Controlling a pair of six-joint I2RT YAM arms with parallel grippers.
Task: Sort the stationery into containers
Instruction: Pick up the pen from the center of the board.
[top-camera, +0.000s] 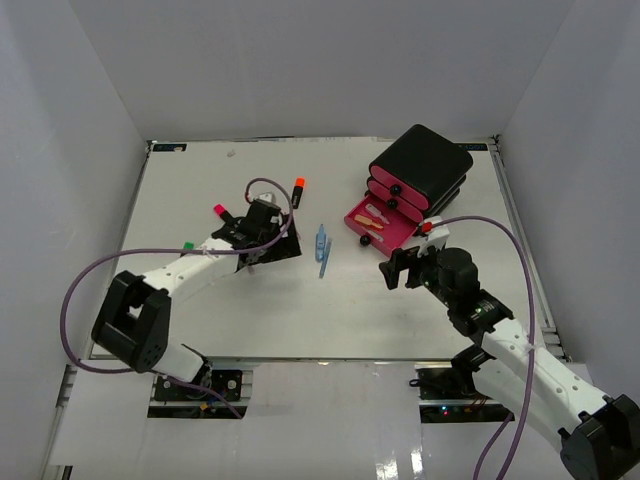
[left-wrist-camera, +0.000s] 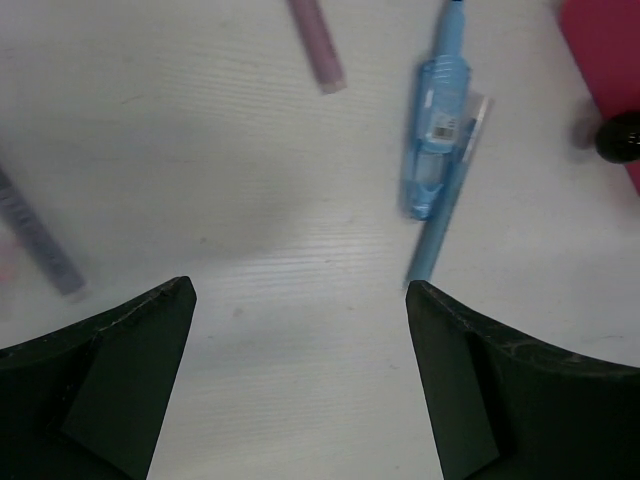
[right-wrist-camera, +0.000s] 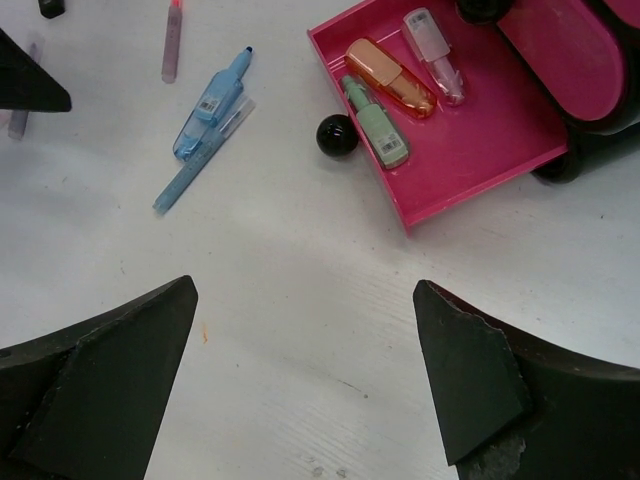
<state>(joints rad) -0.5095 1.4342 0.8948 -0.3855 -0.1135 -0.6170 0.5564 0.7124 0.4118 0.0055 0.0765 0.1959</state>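
left pincer (left-wrist-camera: 300, 292): wide apart, empty, low over the tabletop (left-wrist-camera: 250, 200)
right pincer (right-wrist-camera: 305, 290): spread, holding nothing, near the open drawer (right-wrist-camera: 480, 170)
blue pens (left-wrist-camera: 437, 140): side by side, touching, ahead of your left pincer
risk: you could pinch both at once, or skid one away

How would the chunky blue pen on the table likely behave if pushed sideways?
The chunky blue pen looks like rigid translucent plastic, so probably stiff and light. Its flattish, broad body suggests it would slide rather than roll on the smooth table. The thin blue pen lies against it, so a push toward that side would likely shift both.
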